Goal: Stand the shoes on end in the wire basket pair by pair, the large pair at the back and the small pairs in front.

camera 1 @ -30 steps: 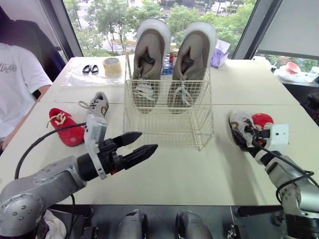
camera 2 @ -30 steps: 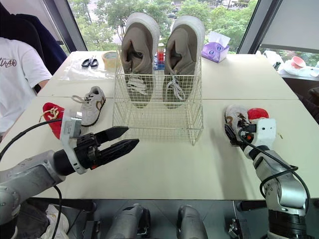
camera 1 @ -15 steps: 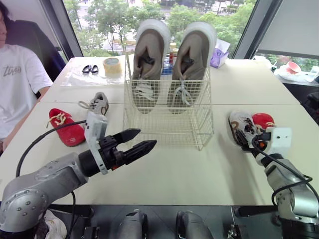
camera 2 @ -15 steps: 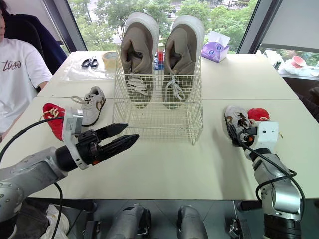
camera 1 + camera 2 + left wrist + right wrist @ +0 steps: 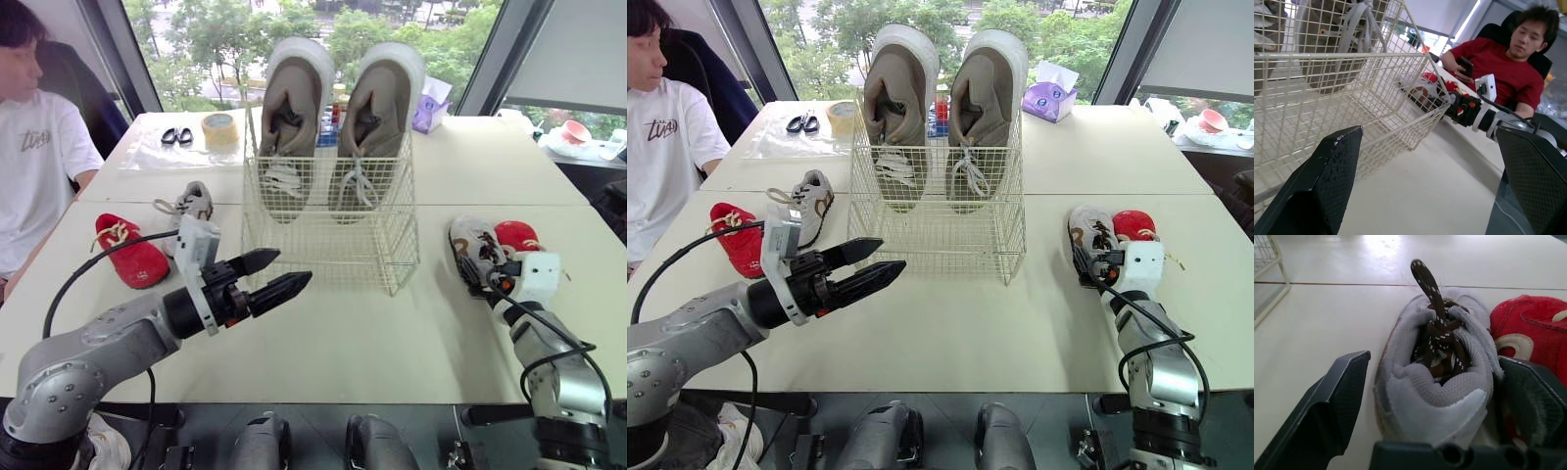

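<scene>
- A pale table [image 5: 333, 333] stands before large windows with green trees behind them.
- The right gripper [image 5: 1432, 362] has its jaws spread, one black finger on each side of the heel of a small grey shoe [image 5: 473, 245]. A narrow gap shows at one finger, while the other lies against the shoe's edge.
- This grey shoe lies on its sole on the right of the table, with its dark laces standing up. One small red shoe [image 5: 514, 235] lies just beside it, touching it.
- The left gripper [image 5: 290, 268] hangs above the table in front of the basket's left corner. Its jaws are apart and hold nothing.
- One wire basket [image 5: 323, 245] sits in the middle of the table.
- Two large grey-brown shoes [image 5: 292, 108] stand on their toes, side by side, along the basket's back wall. Their heels rise above the rim.
- On the left of the table lie a second small grey shoe [image 5: 194, 203] and a second small red shoe [image 5: 129, 257], near each other. That makes four small shoes on the table, outside the basket.
- At the far side are one pair of scissors [image 5: 177, 136], one tape roll [image 5: 221, 127] and one purple tissue pack [image 5: 429, 106].
- One person in a white shirt [image 5: 34, 147] sits at the left. Another, in a red shirt [image 5: 1498, 63], sits beyond the right side.
</scene>
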`<state>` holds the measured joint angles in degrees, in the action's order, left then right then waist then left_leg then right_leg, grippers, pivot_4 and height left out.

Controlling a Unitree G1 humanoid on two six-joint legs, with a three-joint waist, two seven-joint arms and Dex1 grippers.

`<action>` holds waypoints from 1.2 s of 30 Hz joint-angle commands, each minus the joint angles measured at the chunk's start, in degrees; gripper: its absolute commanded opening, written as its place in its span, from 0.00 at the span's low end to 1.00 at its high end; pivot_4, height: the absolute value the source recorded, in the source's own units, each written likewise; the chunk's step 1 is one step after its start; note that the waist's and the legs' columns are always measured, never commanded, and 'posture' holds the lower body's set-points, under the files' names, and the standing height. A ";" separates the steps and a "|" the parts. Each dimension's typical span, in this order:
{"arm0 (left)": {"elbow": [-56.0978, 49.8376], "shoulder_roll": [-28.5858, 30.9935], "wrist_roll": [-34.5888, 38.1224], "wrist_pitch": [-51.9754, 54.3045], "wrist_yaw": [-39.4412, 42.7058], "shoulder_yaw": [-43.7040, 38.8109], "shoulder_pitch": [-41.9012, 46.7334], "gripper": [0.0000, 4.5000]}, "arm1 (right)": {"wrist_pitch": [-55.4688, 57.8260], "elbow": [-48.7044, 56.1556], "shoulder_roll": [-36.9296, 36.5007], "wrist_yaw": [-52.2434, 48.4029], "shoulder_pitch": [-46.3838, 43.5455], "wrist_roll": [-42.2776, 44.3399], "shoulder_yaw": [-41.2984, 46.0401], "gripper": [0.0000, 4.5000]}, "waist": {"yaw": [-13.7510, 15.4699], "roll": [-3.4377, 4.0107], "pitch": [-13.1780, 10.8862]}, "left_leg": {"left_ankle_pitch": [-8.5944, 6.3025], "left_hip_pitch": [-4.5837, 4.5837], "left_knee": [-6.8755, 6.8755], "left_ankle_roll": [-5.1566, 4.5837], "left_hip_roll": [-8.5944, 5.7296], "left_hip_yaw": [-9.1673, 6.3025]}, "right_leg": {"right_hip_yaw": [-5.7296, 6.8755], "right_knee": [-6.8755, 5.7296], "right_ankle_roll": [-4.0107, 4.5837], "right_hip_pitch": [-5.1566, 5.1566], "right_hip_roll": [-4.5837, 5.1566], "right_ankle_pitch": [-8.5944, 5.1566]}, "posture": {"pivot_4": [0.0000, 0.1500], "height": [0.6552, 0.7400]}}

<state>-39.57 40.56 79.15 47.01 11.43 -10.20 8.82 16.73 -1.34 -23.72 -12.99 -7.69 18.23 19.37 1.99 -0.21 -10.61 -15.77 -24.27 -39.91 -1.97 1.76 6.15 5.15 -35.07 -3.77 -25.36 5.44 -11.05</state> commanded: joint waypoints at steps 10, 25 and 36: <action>4.64 2.49 0.58 -0.62 5.20 -3.32 4.03 1.00 | -2.19 7.41 2.26 2.81 -1.72 -0.86 0.66 0.08 | -0.61 0.07 -0.04 | 0.00 -0.01 0.04 0.01 0.02 0.00 | 0.00 0.00 0.00 -0.04 -0.01 0.00 | 1.00 1.00; 64.34 2.70 2.01 3.83 29.11 -3.61 59.99 1.00 | -0.67 18.98 -25.84 -16.21 -44.32 7.03 -3.43 0.08 | -1.47 0.24 -0.38 | 0.12 -0.05 0.45 0.12 -0.26 0.10 | 0.07 0.14 -0.41 -0.12 -0.14 0.02 | 1.00 1.00; 76.84 -2.75 -17.30 7.02 49.81 1.61 73.97 1.00 | -11.11 17.15 -24.64 -30.54 -45.97 2.21 -13.46 0.08 | -2.57 -0.25 -0.48 | 0.33 -0.12 0.58 0.47 -0.24 0.13 | 0.03 0.19 -0.50 -0.21 -0.04 -0.02 | 1.00 1.00</action>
<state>37.21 37.53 63.79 53.66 59.30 -8.03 80.32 7.93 15.30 -48.37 -42.87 -52.55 21.20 5.07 -0.58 -0.47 -11.09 -15.44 -24.38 -39.33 -1.50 1.52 6.27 5.18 -34.88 -4.27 -25.57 5.41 -11.08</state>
